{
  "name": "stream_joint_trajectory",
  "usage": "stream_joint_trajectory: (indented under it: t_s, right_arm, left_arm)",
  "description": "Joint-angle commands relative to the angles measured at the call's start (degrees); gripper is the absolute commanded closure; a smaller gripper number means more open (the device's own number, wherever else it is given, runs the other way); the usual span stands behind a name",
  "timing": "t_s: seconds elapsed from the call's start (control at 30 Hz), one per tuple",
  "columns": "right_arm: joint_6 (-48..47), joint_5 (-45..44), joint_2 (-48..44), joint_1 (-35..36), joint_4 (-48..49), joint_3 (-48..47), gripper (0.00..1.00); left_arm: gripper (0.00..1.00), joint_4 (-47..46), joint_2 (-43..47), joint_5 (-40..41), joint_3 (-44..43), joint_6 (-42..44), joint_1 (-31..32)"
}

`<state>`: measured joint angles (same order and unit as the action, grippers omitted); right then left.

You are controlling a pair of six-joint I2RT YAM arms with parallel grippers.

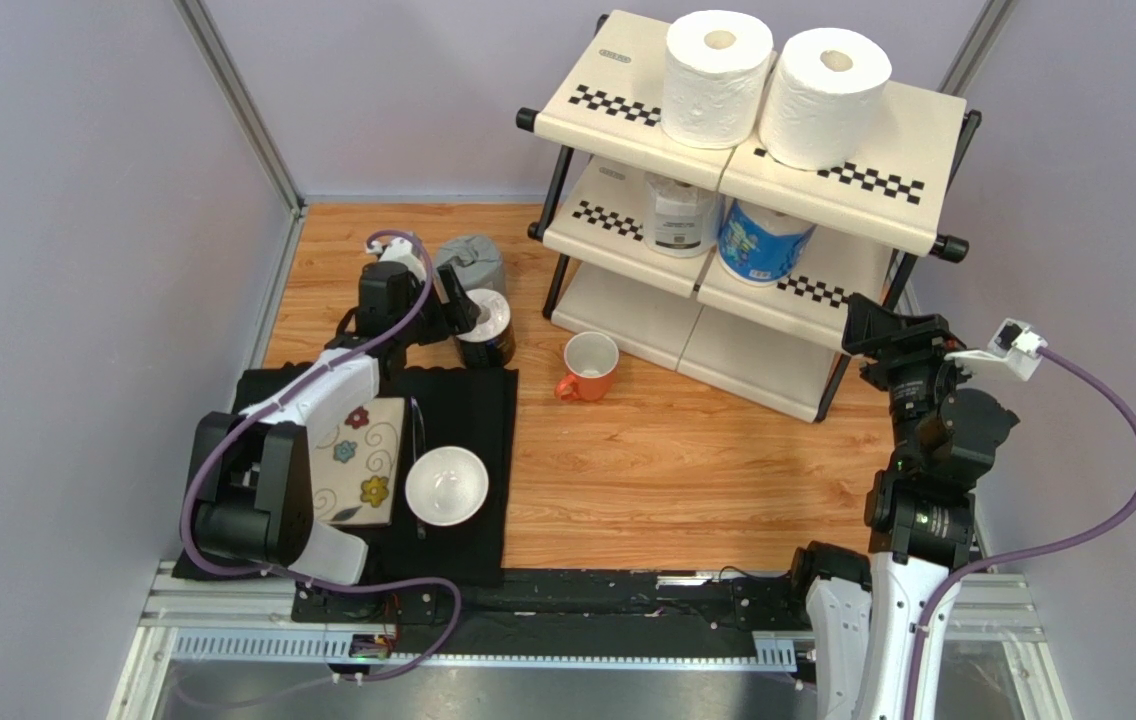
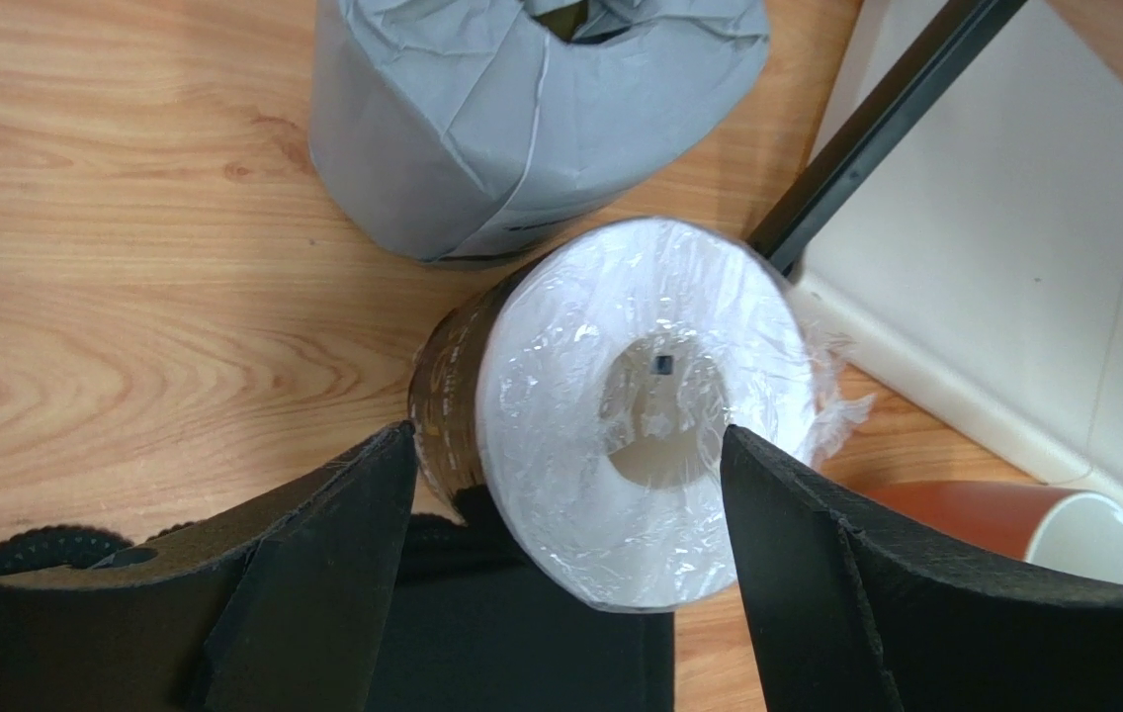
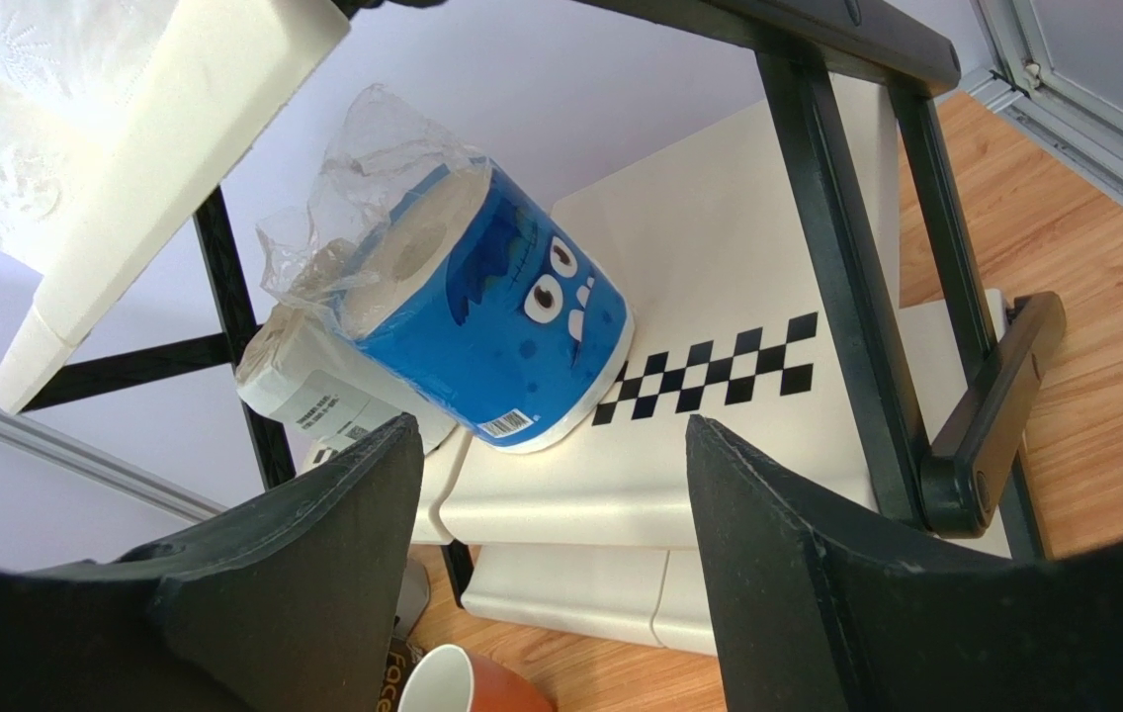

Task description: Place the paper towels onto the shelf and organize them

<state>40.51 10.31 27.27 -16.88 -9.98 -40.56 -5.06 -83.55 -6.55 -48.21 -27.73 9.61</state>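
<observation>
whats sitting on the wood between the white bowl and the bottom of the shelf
The orange mug, opening up, stands between the white bowl and the shelf; the top external view shows it.

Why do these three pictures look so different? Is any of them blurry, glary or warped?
Top view: sharp, evenly lit, only faint shadows around the shelf. Left wrist view: the plastic over the wrapped roll glints, and the near fingers are dark with little detail. Right wrist view: tilted, so the shelf leans; the blue roll looks crisp.
</observation>
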Motion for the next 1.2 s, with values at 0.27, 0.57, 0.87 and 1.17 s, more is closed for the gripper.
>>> stream_joint_trajectory:
  t_s: [0.27, 0.57, 0.87, 1.17]
  right_arm:
    - [0.36, -0.46, -0.63, 0.54, 2.07, 0.56, 0.32]
    - [0.36, -0.64, -0.90, 0.54, 1.72, 1.00, 0.32]
    - [0.36, -0.73, -1.16, 0.71, 1.45, 1.62, 0.32]
    - [0.71, -0.73, -1.43, 0.71, 1.45, 2.50, 0.32]
  left_arm:
    - [0.26, 0.49, -5.92, -0.13, -4.35, 2.41, -0.38]
    - [0.50, 3.56, -9.18, -2.77, -8.57, 5.05, -0.29]
    - [0.68, 4.62, -7.25, -4.35, -8.49, 6.55, 1.12]
    - [0.69, -1.17, -1.97, -9.97, -4.18, 2.42, 2.52]
